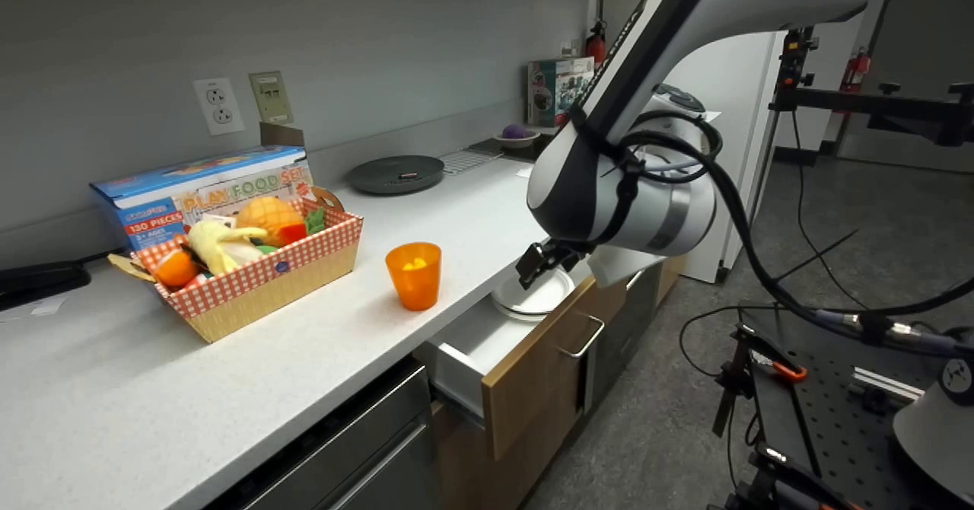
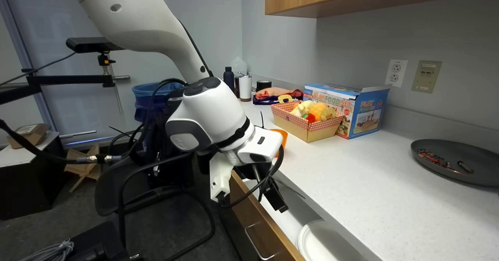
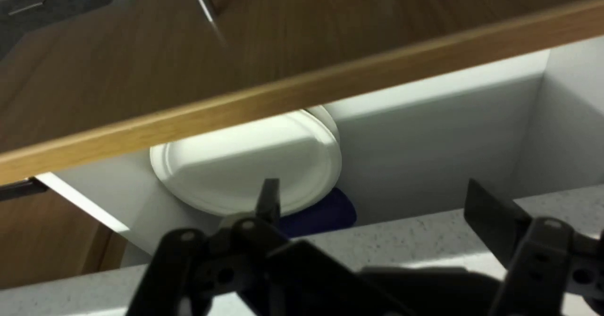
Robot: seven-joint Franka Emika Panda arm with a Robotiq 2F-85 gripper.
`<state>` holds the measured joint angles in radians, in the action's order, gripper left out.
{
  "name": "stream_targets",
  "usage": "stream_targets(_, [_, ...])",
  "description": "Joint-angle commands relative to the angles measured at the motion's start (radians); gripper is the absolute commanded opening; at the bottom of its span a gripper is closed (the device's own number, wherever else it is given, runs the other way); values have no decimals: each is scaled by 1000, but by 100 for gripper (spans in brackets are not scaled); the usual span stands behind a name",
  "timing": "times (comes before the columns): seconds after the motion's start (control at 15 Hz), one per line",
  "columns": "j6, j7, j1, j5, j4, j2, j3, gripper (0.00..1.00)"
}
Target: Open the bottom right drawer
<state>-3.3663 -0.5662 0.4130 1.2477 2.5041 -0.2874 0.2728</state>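
Note:
The drawer with the brown wood-grain front (image 1: pixel 533 380) is pulled out from under the counter, and its white inner box shows. It also shows in an exterior view (image 2: pixel 251 216) and in the wrist view (image 3: pixel 292 47). Its silver bar handle (image 1: pixel 590 340) is on the outer face, with nothing holding it. My gripper (image 3: pixel 370 185) is open, with its fingers wide apart and nothing between them. It is above the drawer, between the drawer front and the counter edge. In an exterior view my gripper (image 1: pixel 535 263) is partly hidden by the arm.
White plates (image 3: pixel 255 165) and a dark blue item (image 3: pixel 325 214) lie in the drawer. On the counter (image 1: pixel 319 388) stand an orange cup (image 1: pixel 415 278), a basket of play food (image 1: pixel 266 285), a box (image 1: pixel 152 190) and a dark pan (image 1: pixel 396 175). A dark grey-fronted drawer (image 1: pixel 350 449) is nearby.

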Motion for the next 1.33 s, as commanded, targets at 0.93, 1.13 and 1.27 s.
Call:
stream_targets(0.93, [325,298,137,-374,94,-82,288,100])
stream_targets(1.13, [399,381,265,-501,136,-70,425,100])
stream_targets(1.27, [434,441,360,-578,153,-65,522,100])
